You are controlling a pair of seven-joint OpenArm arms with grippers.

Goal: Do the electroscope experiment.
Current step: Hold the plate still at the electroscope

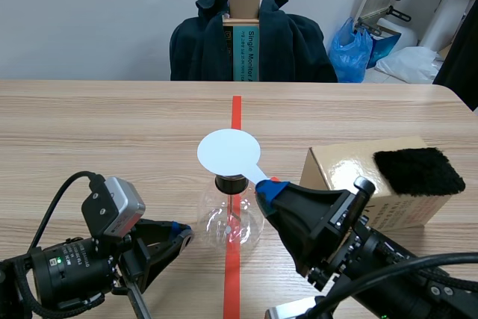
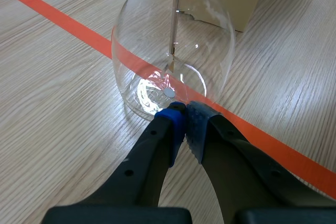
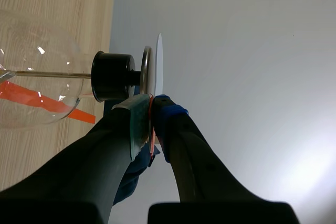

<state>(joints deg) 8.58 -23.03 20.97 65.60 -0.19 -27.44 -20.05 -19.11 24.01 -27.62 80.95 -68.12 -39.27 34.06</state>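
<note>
Electroscope [image 1: 230, 222], a clear glass flask w/ black stopper [image 1: 230, 182] and thin metal rod [image 2: 175, 19] hanging inside, stands on the orange-red tape line [image 1: 236, 113] near the front of the wooden table [image 1: 112, 132], between the two arms. Just R of it: cardboard box [image 1: 340, 166] w/ a black furry pad [image 1: 418, 171] lying on top. Beyond the table's far edge: a dark jacket [image 1: 299, 42] over a chair and a blue bag [image 1: 351, 54].

A white round disc [image 1: 228, 152] covers the flask's top. In the right wrist view it sits right by the metal top plate; can't tell if touching.

Right gripper [image 1: 267, 187] is clamped on the disc's handle, fingers nearly together. Left gripper [image 2: 184, 116] is closed on nothing, pads meeting, tips at the flask's base.
</note>
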